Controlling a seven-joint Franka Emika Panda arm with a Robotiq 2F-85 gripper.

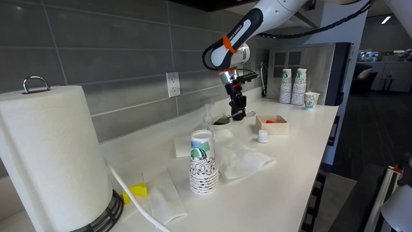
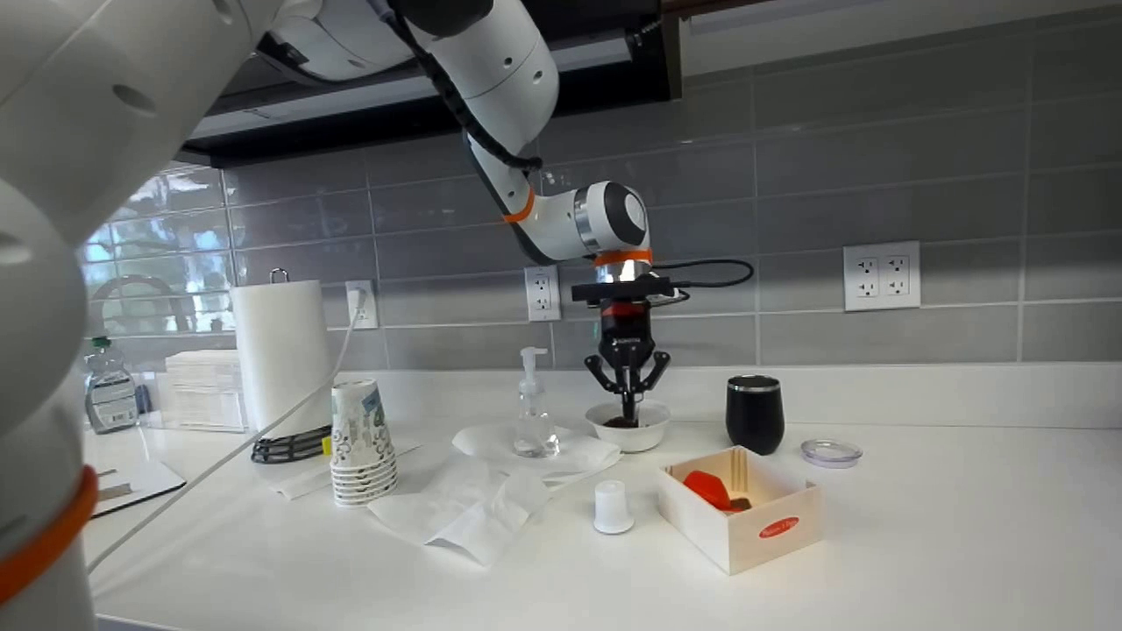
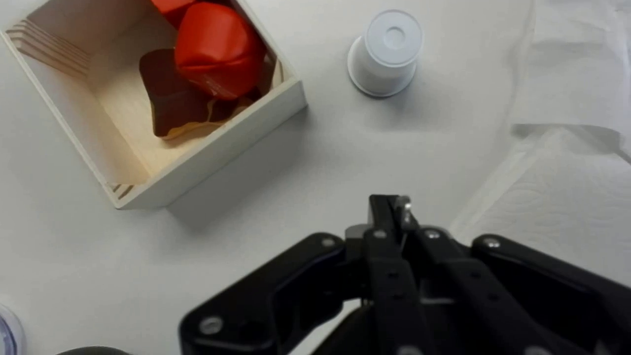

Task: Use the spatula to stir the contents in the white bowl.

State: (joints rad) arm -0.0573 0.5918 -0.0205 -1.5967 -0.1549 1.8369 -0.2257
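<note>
Aimed down at a tilt, the pincer (image 2: 629, 407) has its fingers pressed nearly together on a slim silvery piece, which I take for the handle of the spatula (image 1: 237, 113); so the picking-up looks done. Right by the fingertips is the white bowl (image 2: 647, 435), standing on the worktop (image 2: 947, 517) near the tiled wall (image 2: 877, 166). The spatula slants down into it, and the dark mass (image 2: 619, 422) inside may be contents, spatula head or both; I can't tell which from where I stand. By my judgement the tool is placed to stir, yet one moment can't show whether any stirring has happened, so I'd count that as left to do. A pump bottle (image 2: 534, 425) and, a little farther off, a black tumbler (image 2: 755, 414) call for small circles. Farther out, the wrist (image 2: 605, 217) hangs tilted over the bowl, and behind it the arm (image 2: 517, 83) bends and slopes up beneath the dark cabinet (image 2: 614, 101).
</note>
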